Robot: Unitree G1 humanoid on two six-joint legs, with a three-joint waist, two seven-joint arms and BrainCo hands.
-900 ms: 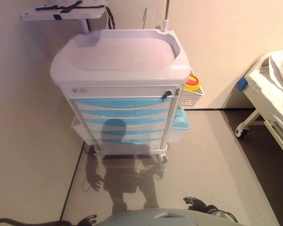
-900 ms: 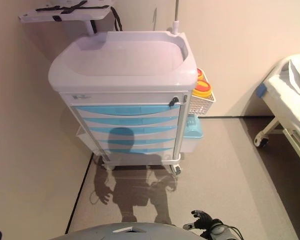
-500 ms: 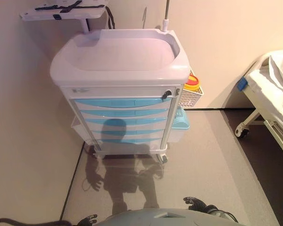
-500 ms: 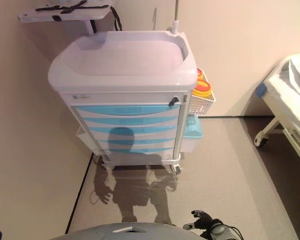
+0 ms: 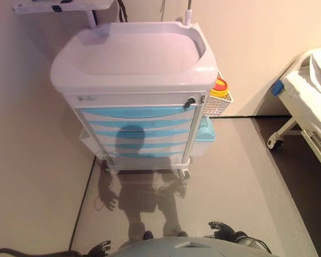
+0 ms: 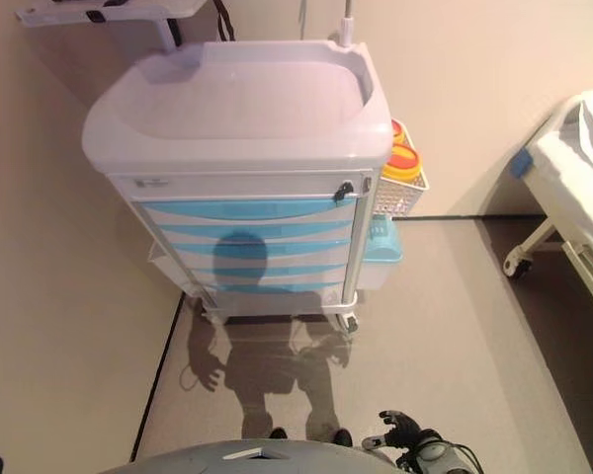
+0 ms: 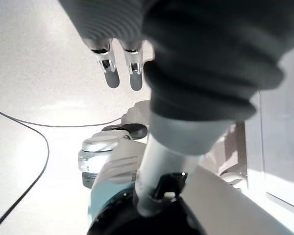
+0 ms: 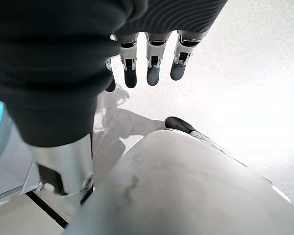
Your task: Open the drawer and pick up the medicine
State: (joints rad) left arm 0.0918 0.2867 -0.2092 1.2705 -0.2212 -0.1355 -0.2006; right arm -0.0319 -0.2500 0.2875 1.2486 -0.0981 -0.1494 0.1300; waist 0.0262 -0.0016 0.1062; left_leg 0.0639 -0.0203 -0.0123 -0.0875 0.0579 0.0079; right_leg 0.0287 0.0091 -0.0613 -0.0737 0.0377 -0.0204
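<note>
Drawers [image 5: 137, 112] all shut; basket [image 5: 216, 103] beside; medicine presumably inside.

You have before you a white moulded-plastic medical cart [image 5: 134, 69] with a smooth, slightly glossy top, and its light-blue plastic drawer fronts [image 5: 136, 112] share that sheen. The white perforated side basket [image 5: 216, 104] reads as moulded plastic. The grey floor [image 5: 230, 176] looks matt and finely speckled. White cloth bedding [image 5: 315, 85] lies rumpled on the bed. Each hand's dark ribbed cover [image 8: 54, 58] looks matt, rubbery.
</note>
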